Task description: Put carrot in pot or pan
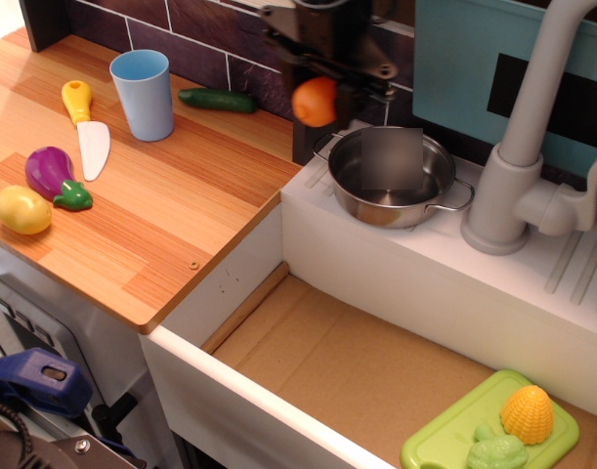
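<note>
On your white bench [376,256], the black pincer [327,93] grips the small orange plastic carrot [314,102] just above the shiny round steel pot's [393,177] left rim.

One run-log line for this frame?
phase: transport | tool: shut on small orange toy carrot | carrot: airborne, near left rim of shiny steel pot | pot: empty

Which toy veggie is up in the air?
The orange carrot. The gripper holds it above the counter, beside the pot. The cucumber and eggplant lie on the wood.
</note>
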Tool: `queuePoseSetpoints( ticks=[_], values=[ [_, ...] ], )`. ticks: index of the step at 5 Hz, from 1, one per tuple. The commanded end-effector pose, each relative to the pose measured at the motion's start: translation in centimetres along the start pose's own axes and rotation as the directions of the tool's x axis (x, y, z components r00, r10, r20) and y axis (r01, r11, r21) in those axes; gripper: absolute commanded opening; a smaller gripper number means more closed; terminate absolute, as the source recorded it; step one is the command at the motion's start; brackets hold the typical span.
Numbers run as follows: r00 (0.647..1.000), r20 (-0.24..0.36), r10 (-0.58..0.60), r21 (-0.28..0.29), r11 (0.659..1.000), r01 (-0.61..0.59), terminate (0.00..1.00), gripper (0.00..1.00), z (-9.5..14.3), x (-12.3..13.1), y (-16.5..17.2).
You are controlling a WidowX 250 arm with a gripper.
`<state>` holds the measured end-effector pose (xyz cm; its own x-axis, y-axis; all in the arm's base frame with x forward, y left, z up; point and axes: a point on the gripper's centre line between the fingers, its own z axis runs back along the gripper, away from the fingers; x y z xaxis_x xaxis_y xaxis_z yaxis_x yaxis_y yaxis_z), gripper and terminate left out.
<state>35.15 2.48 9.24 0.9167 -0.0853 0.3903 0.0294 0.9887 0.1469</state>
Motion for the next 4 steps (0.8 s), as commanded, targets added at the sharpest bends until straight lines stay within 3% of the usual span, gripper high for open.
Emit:
queuePoseSetpoints(
  ticks=[1,2,3,4],
  values=[
    [0.997,0.078,0.005,-0.046,0.999,-0.001,0.0,1.0,-0.1,2.33,-1.97],
    [0.997,0.065,0.033,-0.097,0.995,-0.027,0.0,1.0,-0.13,2.58,-2.52],
    [0.997,0.065,0.033,-0.097,0.995,-0.027,0.0,1.0,-0.13,2.58,-2.52],
    [0.997,0.065,0.033,-0.097,0.995,-0.027,1.0,1.0,-0.13,2.58,-2.52]
  ],
)
